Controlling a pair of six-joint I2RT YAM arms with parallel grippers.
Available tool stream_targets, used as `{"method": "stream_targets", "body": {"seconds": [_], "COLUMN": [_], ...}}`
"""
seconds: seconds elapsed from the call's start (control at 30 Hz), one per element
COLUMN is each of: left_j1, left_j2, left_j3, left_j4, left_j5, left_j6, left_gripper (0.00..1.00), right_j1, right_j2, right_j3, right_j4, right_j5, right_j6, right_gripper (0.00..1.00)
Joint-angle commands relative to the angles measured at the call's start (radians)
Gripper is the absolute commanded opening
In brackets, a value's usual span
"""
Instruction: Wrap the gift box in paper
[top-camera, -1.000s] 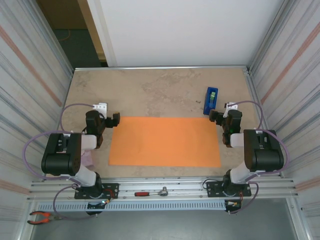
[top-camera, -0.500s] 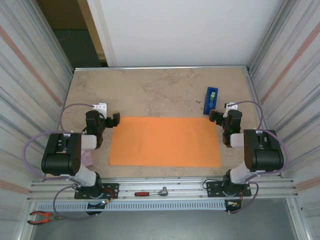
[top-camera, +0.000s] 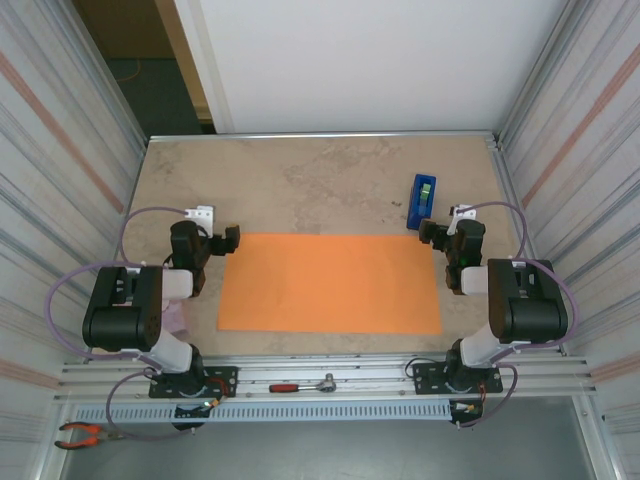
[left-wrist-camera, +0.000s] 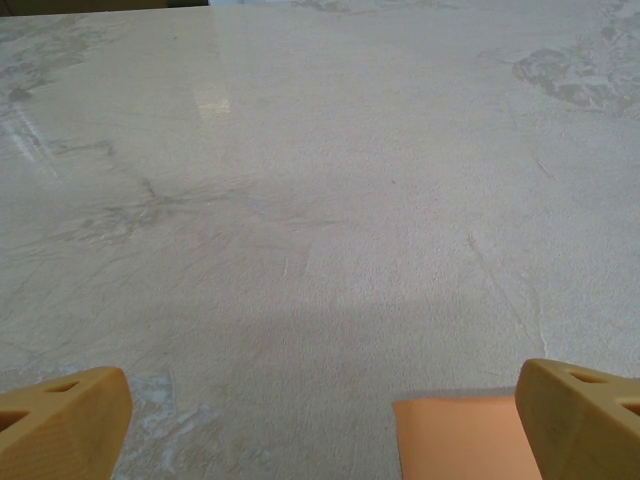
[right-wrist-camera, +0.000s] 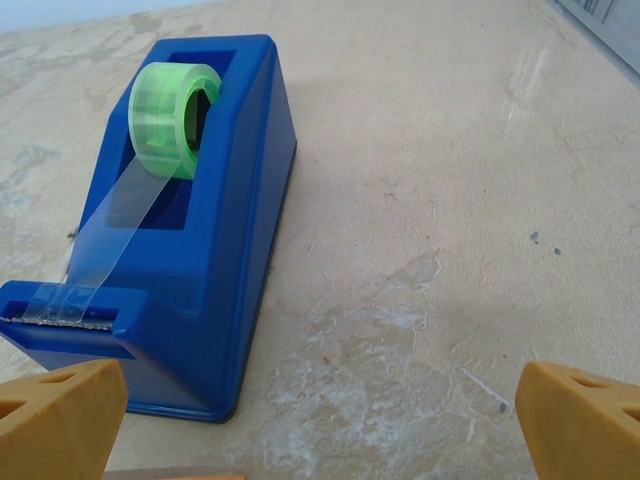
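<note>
Paper (top-camera: 330, 284) lies on table (top-camera: 300, 180), tape dispenser (top-camera: 422, 201) behind.

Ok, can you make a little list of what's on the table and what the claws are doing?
paper: orange, lying flat on the table
tape holder: blue with a green roll, past the paper's far right corner
left claw: open, empty, by the paper's far left corner
right claw: open, empty, facing the tape holder
</note>
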Motion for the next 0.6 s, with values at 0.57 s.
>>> {"method": "stream_targets", "body": {"seconds": [0.57], "left_j1": [-0.007], "left_j2": [-0.38], "left_j3": [0.205], "left_j4": [-0.701], "left_j5": [-0.37], "left_j6": [-0.381], "left_gripper": [0.99], "right_j1": [-0.008], "right_j2": [-0.288], "right_j3": [0.381], "right_j4": [-0.681], "right_j5": [0.09], "right_j6": [0.264], "right_gripper": [0.98]}}
